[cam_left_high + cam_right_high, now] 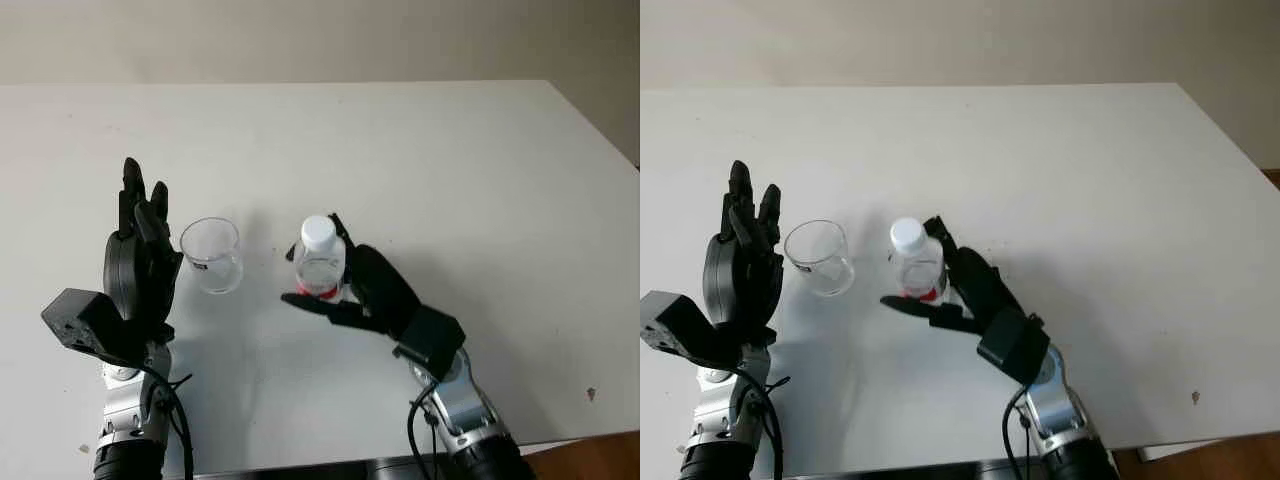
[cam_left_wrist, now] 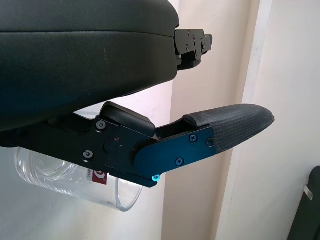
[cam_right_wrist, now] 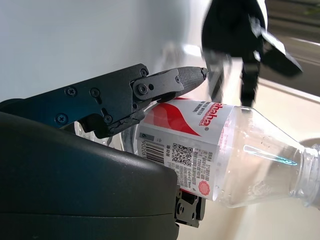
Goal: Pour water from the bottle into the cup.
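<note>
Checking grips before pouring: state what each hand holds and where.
Right hand grips the bottle around its labelled body. Left hand is open beside the cup.

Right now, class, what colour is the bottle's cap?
White; the cap tops the bottle in the right hand, best in the left eye view.

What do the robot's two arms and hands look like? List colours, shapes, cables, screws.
Left hand: smooth black shell, stubby segmented black fingers, boxy black wrist block, silver forearm with black cables. Right hand: same black shell and fingers, silver forearm, looping black cable. Up close, finger links are dark metal with small screws and textured tips.
</note>
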Robot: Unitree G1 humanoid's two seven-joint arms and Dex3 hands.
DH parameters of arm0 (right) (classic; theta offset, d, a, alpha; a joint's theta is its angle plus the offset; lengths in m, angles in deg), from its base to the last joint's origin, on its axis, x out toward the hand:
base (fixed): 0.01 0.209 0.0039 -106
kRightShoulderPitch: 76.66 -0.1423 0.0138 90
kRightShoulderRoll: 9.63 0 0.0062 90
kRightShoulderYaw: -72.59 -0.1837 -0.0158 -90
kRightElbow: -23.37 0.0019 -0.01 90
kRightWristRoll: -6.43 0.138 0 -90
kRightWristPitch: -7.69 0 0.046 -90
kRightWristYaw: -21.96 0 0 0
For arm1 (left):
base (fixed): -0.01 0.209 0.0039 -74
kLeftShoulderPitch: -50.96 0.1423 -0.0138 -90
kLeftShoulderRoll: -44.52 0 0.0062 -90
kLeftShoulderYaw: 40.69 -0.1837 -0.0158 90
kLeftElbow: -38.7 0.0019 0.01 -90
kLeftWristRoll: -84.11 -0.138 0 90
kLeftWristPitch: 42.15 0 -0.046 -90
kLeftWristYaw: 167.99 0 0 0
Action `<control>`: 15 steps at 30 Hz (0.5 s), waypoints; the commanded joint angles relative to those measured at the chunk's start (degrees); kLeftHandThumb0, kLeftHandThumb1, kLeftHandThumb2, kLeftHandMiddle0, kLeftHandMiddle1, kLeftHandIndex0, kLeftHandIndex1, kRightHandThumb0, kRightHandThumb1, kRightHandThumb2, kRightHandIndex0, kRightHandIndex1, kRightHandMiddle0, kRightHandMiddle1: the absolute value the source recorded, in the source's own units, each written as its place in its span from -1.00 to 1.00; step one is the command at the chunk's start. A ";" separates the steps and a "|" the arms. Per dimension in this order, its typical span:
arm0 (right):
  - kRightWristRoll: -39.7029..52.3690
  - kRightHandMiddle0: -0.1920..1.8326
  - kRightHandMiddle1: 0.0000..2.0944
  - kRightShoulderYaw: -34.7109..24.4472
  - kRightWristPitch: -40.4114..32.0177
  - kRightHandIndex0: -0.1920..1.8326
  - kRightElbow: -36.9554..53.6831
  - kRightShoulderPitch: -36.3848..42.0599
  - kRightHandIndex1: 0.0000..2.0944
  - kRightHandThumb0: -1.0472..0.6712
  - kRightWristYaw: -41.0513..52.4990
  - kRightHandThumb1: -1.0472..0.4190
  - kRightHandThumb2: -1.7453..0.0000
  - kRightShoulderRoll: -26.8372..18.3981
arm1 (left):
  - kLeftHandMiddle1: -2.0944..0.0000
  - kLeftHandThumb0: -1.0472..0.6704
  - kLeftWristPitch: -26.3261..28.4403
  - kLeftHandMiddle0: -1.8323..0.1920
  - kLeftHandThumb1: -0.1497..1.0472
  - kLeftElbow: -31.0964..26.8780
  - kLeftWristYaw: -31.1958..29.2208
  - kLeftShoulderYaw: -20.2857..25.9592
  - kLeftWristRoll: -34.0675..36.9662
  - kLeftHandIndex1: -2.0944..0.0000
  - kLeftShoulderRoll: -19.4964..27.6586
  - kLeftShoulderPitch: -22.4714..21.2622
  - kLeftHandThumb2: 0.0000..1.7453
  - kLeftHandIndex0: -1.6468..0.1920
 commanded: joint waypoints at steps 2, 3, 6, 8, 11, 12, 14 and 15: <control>-2.13 -1.00 1.00 -1.34 0.60 -1.00 -3.64 -9.25 1.00 -0.05 -2.64 -1.00 0.68 -0.92 | 0.63 -0.85 -0.59 1.00 1.00 0.32 0.10 0.13 -0.37 1.00 -0.02 -0.72 -0.12 0.85; -2.61 -1.00 1.00 -1.61 0.56 -1.00 -6.18 -12.72 1.00 -0.04 -3.32 -1.00 0.69 -0.95 | 0.63 -0.86 -0.53 1.00 1.00 0.26 0.20 0.13 -0.41 1.00 -0.03 -0.70 -0.13 0.85; -3.80 -1.00 1.00 -1.73 0.35 -1.00 -12.40 -19.74 1.00 -0.02 -5.05 -1.00 0.67 -0.70 | 0.62 -0.86 -0.56 1.00 1.00 0.27 0.14 0.13 -0.37 1.00 0.08 -0.72 -0.12 0.84; -6.36 -1.00 1.00 -1.03 0.61 -1.00 -18.79 -25.58 1.00 0.00 -8.01 -1.00 0.66 -0.51 | 0.62 -0.85 -0.80 1.00 1.00 0.40 -0.12 0.15 -0.15 1.00 0.04 -0.79 -0.11 0.85; -9.58 -1.00 1.00 0.10 0.67 -1.00 -27.54 -32.71 1.00 0.04 -11.82 -1.00 0.64 -0.28 | 0.63 -0.86 -0.62 1.00 1.00 0.26 0.04 0.10 -0.18 1.00 -0.10 -0.77 -0.10 0.87; -10.81 -1.00 1.00 0.68 0.40 -1.00 -30.46 -35.15 1.00 0.04 -13.25 -1.00 0.64 -0.25 | 0.64 -0.86 -0.44 1.00 1.00 0.08 0.28 0.07 -0.31 1.00 -0.14 -0.72 -0.10 0.87; -12.37 -0.99 1.00 1.44 0.01 -0.87 -35.82 -39.56 1.00 0.09 -14.98 -1.00 0.65 -0.12 | 0.67 -0.86 -0.52 1.00 1.00 0.08 0.49 0.08 -0.40 1.00 -0.21 -0.73 -0.08 0.88; -13.02 -0.96 1.00 1.79 -0.05 -0.65 -38.10 -41.40 1.00 0.10 -15.62 -1.00 0.65 -0.09 | 0.68 -0.86 -0.64 1.00 1.00 0.21 0.43 0.10 -0.36 1.00 -0.20 -0.76 -0.08 0.88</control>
